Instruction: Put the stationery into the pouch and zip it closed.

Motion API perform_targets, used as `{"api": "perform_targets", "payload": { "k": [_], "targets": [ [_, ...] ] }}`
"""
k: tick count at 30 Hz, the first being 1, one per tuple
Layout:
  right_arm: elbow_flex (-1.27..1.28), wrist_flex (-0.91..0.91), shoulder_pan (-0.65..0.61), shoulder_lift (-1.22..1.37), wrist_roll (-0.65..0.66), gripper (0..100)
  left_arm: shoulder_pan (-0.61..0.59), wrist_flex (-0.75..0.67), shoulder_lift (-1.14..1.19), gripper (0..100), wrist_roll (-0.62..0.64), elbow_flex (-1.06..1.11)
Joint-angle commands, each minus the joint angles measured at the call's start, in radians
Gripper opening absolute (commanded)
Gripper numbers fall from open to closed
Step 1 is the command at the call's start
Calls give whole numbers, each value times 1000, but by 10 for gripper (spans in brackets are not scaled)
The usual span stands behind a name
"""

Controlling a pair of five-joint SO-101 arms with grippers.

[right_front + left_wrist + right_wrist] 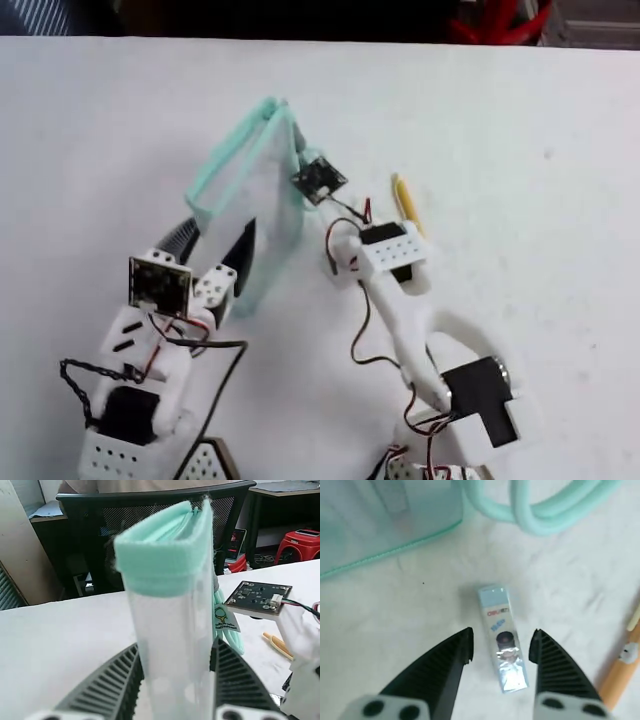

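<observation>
Left gripper (175, 646): its fingers (112, 680) are closed against both clear sides of the pouch, near its lower part.
Pouch (165, 565): it stands upright on the worktop (520, 120), mint trim uppermost, mouth apparently parted.
Right gripper (501, 632): it is just beside the pouch, with its fingers (442, 662) spread wide and holding nothing, one either side of the packet.
Pale-blue packet (502, 645): it lies flat on the worktop, outside the pouch (an eraser or a lead case, I cannot tell which).
Pencil (405, 200): it lies on the worktop beyond the right gripper, also outside the pouch.
Risk, pouch: the film is soft, so the pinch could let it sag or tip, narrowing the mouth.
Risk, packet: it is small and glossy, and an off-centre close may spin it or squirt it away.
Risk, strap: the mint loop (545, 510) lies near the packet and could snag a finger.
Writing: the packet carries print and a round picture, and a small tag (225, 621) on the pouch bears a logo. Neither is read off here.
</observation>
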Motion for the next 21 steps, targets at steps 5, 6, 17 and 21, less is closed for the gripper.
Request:
{"api": "perform_targets", "payload": {
  "k": [5, 6, 17, 21],
  "targets": [
    [2, -62, 7, -19, 14, 180, -5, -21, -8, 210, 11, -5],
    [0, -67, 5, -4, 14, 180, -5, -21, -8, 210, 11, -5],
    [-54, -53, 7, 62, 49, 115, -2, -21, -8, 210, 11, -5],
    [-48, -87, 19, 56, 52, 19, -2, -21, -8, 210, 11, -5]
  ]
}}
